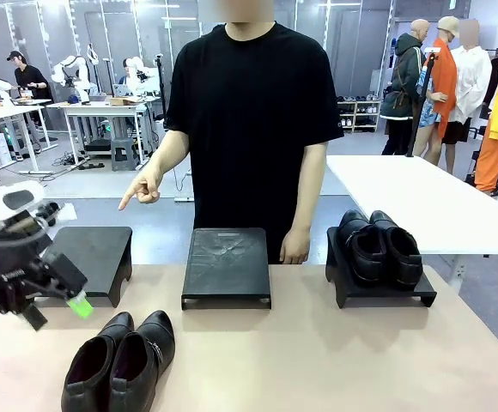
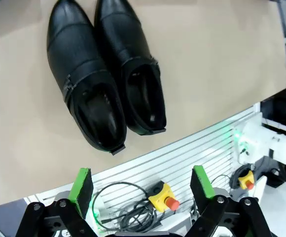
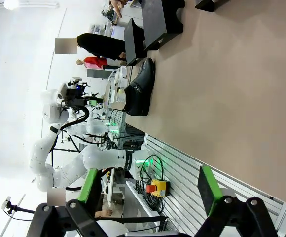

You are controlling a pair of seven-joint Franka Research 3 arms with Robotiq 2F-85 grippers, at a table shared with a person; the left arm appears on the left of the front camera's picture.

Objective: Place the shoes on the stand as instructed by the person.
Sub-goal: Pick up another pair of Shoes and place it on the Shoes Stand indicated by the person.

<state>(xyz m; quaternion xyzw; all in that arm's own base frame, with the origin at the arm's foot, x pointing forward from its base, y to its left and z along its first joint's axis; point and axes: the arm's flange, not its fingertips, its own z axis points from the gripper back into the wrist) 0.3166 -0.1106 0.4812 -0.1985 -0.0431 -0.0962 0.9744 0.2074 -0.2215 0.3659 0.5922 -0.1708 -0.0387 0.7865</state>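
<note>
One pair of glossy black shoes lies on the tan table near the front left, also seen from above as shoes and from the side as shoes. A second pair rests on the right stand. The left stand and middle stand are bare. The person points a hand toward the left stand. My left gripper hovers open, left of the front pair; the left gripper holds nothing. My right gripper is open and empty, off the table's near edge.
A white table stands behind on the right. Below the table's near edge are a slatted panel and a yellow emergency button with cables. The person's other hand hangs at the far edge, between the middle and right stands.
</note>
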